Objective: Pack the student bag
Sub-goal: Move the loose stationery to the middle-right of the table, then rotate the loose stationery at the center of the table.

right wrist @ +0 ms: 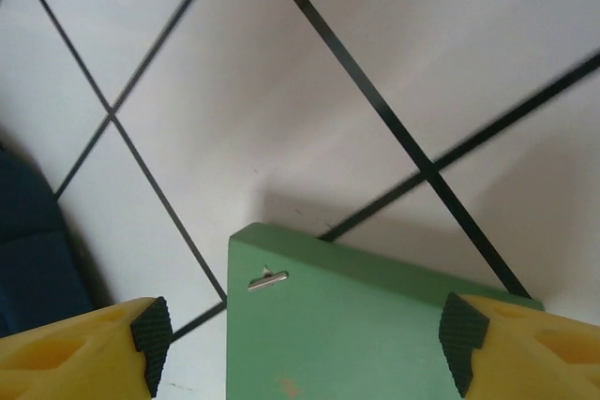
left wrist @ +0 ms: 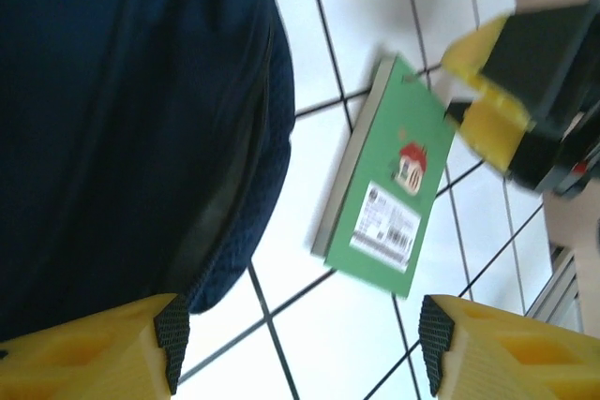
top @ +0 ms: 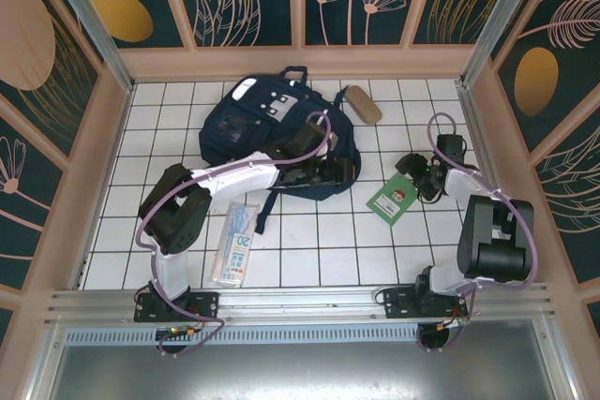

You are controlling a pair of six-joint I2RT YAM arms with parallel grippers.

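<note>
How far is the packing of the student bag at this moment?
Done: nothing visible; the green book, brown case and clear packet lie on the tiles outside the student bag. In hand: the right gripper hangs open over the green book's corner, not gripping; the left gripper is open at the bag's edge. Left: grasping the book and putting all three items in.

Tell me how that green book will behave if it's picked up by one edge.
The green book looks thin with a stiff cover, so it probably stays flat rather than flopping. It lies flat on the smooth tiled table, so a push likely slides it; rolling or tipping seems unlikely.
</note>
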